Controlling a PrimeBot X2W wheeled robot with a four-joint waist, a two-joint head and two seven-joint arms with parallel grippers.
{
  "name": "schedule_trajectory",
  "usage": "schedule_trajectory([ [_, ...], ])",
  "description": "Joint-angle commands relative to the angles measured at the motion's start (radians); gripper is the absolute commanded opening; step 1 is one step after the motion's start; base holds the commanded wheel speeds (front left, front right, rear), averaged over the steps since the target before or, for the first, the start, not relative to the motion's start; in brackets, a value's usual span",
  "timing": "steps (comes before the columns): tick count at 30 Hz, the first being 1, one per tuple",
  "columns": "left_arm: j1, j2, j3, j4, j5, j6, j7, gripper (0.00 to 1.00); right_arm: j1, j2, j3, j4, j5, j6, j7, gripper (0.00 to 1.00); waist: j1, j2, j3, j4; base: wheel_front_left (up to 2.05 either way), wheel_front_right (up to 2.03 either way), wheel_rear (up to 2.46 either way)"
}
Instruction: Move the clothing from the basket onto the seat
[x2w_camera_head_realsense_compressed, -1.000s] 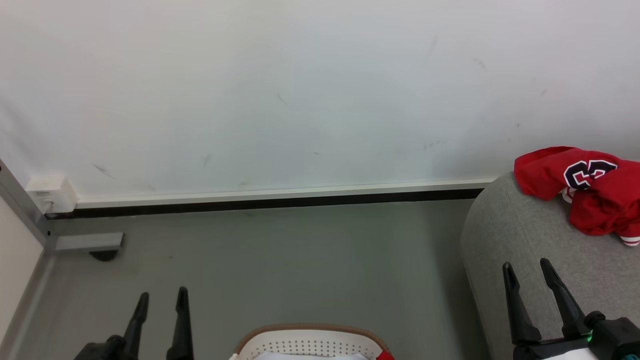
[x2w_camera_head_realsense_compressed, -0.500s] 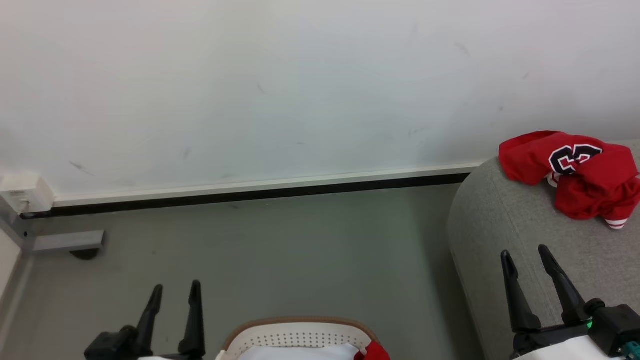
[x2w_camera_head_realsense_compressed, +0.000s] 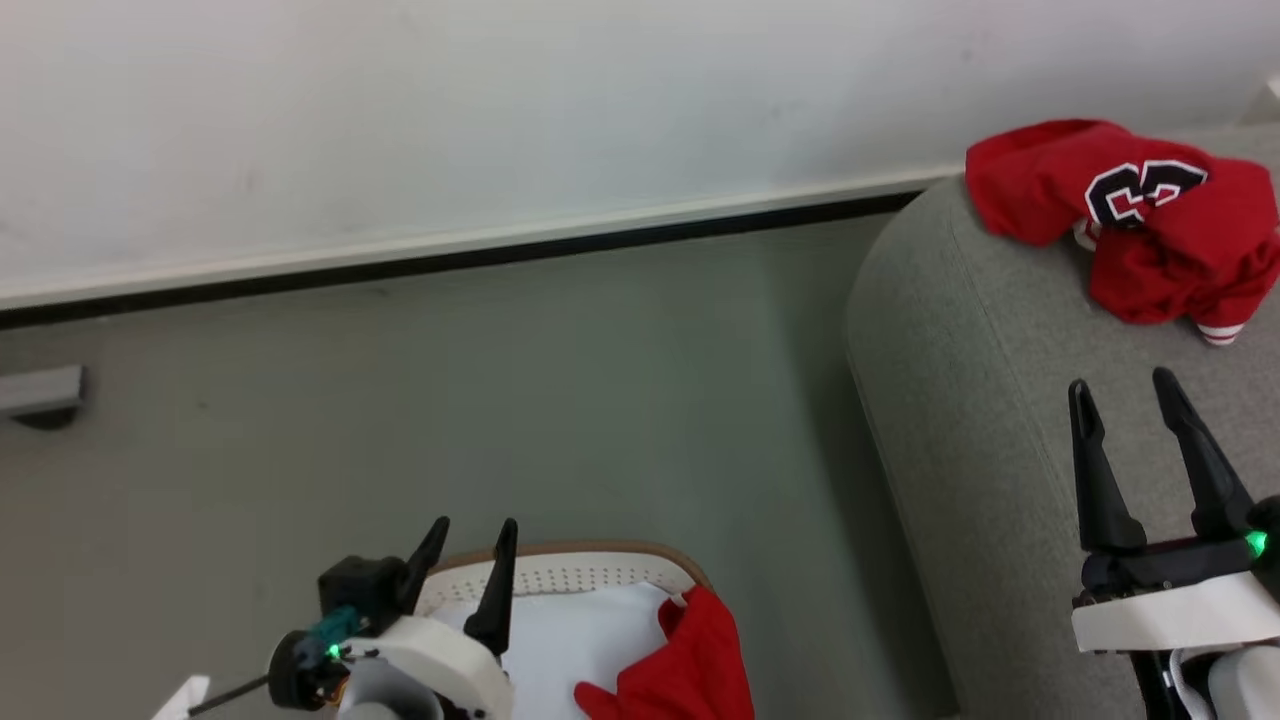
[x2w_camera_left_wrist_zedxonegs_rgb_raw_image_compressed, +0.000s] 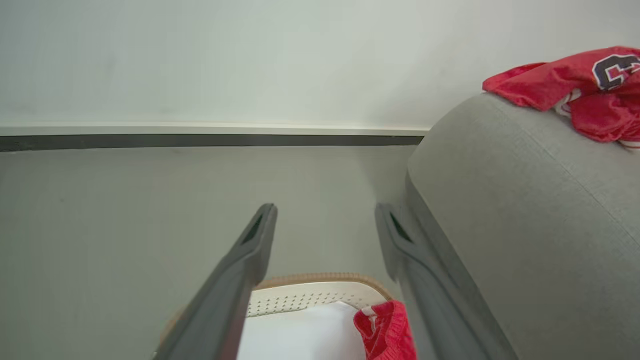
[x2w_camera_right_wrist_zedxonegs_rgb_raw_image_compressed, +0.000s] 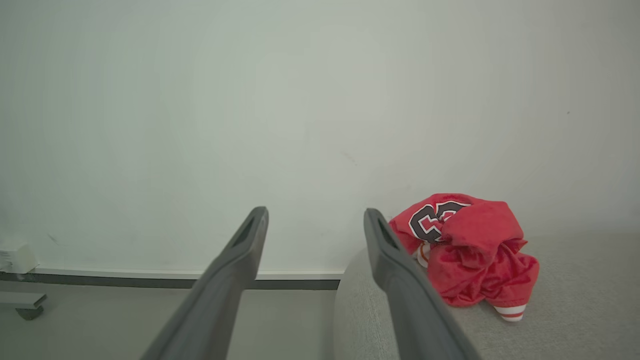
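The white perforated basket (x2w_camera_head_realsense_compressed: 600, 568) with a brown rim stands on the floor at the bottom centre. In it lie a white cloth (x2w_camera_head_realsense_compressed: 575, 640) and a red garment (x2w_camera_head_realsense_compressed: 690, 665) draped at its right side. My left gripper (x2w_camera_head_realsense_compressed: 474, 528) is open and empty above the basket's left rim. The left wrist view looks between that gripper's (x2w_camera_left_wrist_zedxonegs_rgb_raw_image_compressed: 326, 210) fingers at the basket (x2w_camera_left_wrist_zedxonegs_rgb_raw_image_compressed: 320, 290), the white cloth (x2w_camera_left_wrist_zedxonegs_rgb_raw_image_compressed: 300, 337) and the red garment (x2w_camera_left_wrist_zedxonegs_rgb_raw_image_compressed: 385, 330). My right gripper (x2w_camera_head_realsense_compressed: 1120, 385) is open and empty over the grey seat (x2w_camera_head_realsense_compressed: 960, 400). A crumpled red jersey (x2w_camera_head_realsense_compressed: 1130, 210) lies on the seat, beyond it.
The seat (x2w_camera_left_wrist_zedxonegs_rgb_raw_image_compressed: 525, 200) stands close to the basket's right. A white wall with a dark baseboard (x2w_camera_head_realsense_compressed: 450, 260) runs across the back, beyond bare grey floor (x2w_camera_head_realsense_compressed: 450, 400). A grey frame foot (x2w_camera_head_realsense_compressed: 40, 395) on a caster sits at far left.
The camera has tilted down, bringing more of the basket and seat into view. My left gripper has come from left of the basket to above its left rim. Both grippers stay open.
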Motion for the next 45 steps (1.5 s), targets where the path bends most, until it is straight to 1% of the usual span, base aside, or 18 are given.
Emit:
schedule_trajectory([
  [1,-0.028,0.011,-0.006,0.027,0.004,-0.001,0.006,1.00,-0.021,0.000,-0.003,-0.006,-0.004,-0.002,0.000,1.00,-0.0002,0.0000,0.081,-0.053,0.00,0.00,0.00],
  [6,-0.148,0.035,-0.060,0.204,-0.001,-0.014,0.045,1.00,-0.074,0.022,-0.006,-0.023,0.002,-0.002,0.000,1.00,-0.0002,0.0000,0.191,-0.105,0.00,0.00,0.00],
  [9,-0.223,0.042,-0.092,0.282,-0.017,-0.017,0.067,1.00,-0.103,0.043,-0.001,-0.033,0.002,-0.002,0.000,1.00,-0.0002,0.0000,0.268,-0.134,0.00,0.00,0.00],
  [12,-0.269,0.048,-0.164,0.358,-0.041,-0.017,0.099,1.00,-0.126,0.058,0.005,-0.035,0.002,-0.002,0.000,1.00,-0.0002,0.0000,0.325,-0.163,0.00,0.00,0.00],
  [17,-0.334,0.065,-0.299,0.424,-0.109,-0.018,0.134,1.00,-0.152,0.086,-0.008,-0.042,0.007,-0.002,0.000,1.00,-0.0002,0.0000,0.402,-0.202,0.00,0.00,0.00],
  [20,-0.351,0.076,-0.380,0.441,-0.159,-0.018,0.160,1.00,-0.156,0.100,-0.012,-0.045,0.009,-0.002,0.000,1.00,-0.0002,0.0000,0.439,-0.219,0.00,0.00,0.00],
  [22,-0.362,0.094,-0.433,0.444,-0.204,-0.018,0.187,1.00,-0.164,0.107,-0.013,-0.048,0.011,-0.002,0.000,1.00,-0.0002,0.0000,0.464,-0.229,0.00,0.00,0.00],
  [27,-0.401,0.140,-0.537,0.463,-0.275,-0.018,0.259,1.00,-0.179,0.118,-0.005,-0.048,0.018,-0.002,0.000,1.00,-0.0002,0.0000,0.524,-0.252,0.00,0.00,0.00],
  [29,-0.411,0.150,-0.584,0.460,-0.312,-0.018,0.295,1.00,-0.190,0.123,0.000,-0.046,0.023,-0.002,0.000,1.00,-0.0002,0.0000,0.546,-0.262,0.00,0.00,0.00],
  [34,-0.438,0.198,-0.737,0.399,-0.395,-0.018,0.380,1.00,-0.198,0.131,0.010,-0.038,0.032,-0.002,0.000,1.00,-0.0002,0.0000,0.587,-0.280,0.00,0.00,0.00],
  [39,-0.467,0.251,-0.902,0.327,-0.502,-0.018,0.455,1.00,-0.212,0.134,0.017,-0.031,0.032,-0.002,0.000,1.00,-0.0002,0.0000,0.603,-0.286,0.00,0.00,0.00],
  [40,-0.475,0.260,-0.926,0.318,-0.520,-0.018,0.459,0.95,-0.214,0.134,0.017,-0.029,0.033,-0.002,0.000,1.00,-0.0002,0.0000,0.604,-0.286,0.00,0.00,0.00],
  [41,-0.475,0.260,-0.926,0.318,-0.520,-0.018,0.459,0.95,-0.214,0.134,0.017,-0.029,0.033,-0.002,0.000,1.00,-0.0002,0.0000,0.604,-0.286,0.00,0.00,0.00],
  [42,-0.482,0.268,-0.948,0.310,-0.538,-0.018,0.458,0.46,-0.214,0.134,0.018,-0.028,0.037,-0.002,0.000,1.00,-0.0002,0.0000,0.604,-0.285,0.00,0.00,0.00],
  [43,-0.489,0.273,-0.967,0.305,-0.559,-0.018,0.454,0.21,-0.214,0.134,0.018,-0.026,0.041,-0.002,0.000,1.00,-0.0002,0.0000,0.604,-0.285,0.00,0.00,0.00],
  [44,-0.496,0.278,-0.984,0.303,-0.577,-0.018,0.450,0.00,-0.214,0.134,0.017,-0.024,0.044,-0.002,0.000,1.00,-0.0002,0.0000,0.603,-0.284,0.00,0.00,0.00],
  [45,-0.503,0.281,-1.001,0.301,-0.591,-0.018,0.445,0.00,-0.216,0.134,0.015,-0.022,0.044,-0.002,0.000,1.00,-0.0002,0.0000,0.600,-0.282,0.00,0.00,0.00],
])
